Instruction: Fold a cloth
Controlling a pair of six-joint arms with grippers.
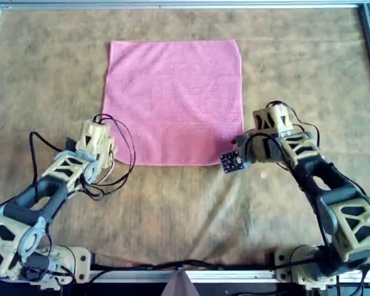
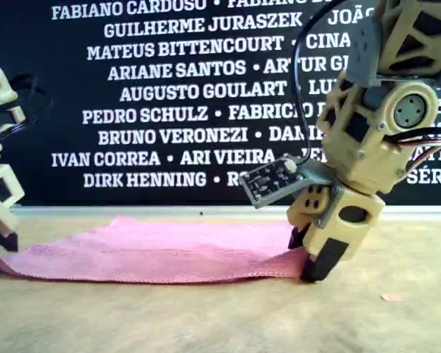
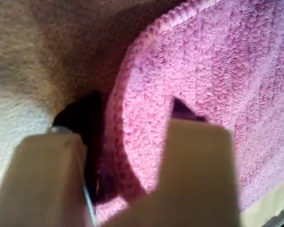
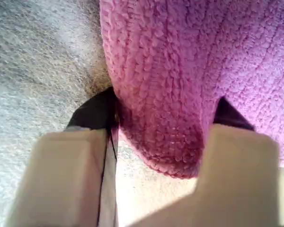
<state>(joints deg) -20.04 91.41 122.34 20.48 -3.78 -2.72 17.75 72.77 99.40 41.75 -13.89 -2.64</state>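
Below, we see the left gripper (image 3: 128, 156) and right gripper (image 4: 156, 142) each straddling, jaws spread, a near corner of the flat cloth (image 1: 176, 98).

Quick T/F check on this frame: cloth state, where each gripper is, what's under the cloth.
1. The cloth lies spread flat, unfolded. True.
2. The left gripper is at a near corner of the cloth, a finger on either side of the fabric. True.
3. The right gripper hangs high above the table, clear of the cloth. False: it is down at the cloth's other near corner, fabric between its fingers.
4. The cloth is blue. False: pink.
5. The cloth lies on a brown mat. True.
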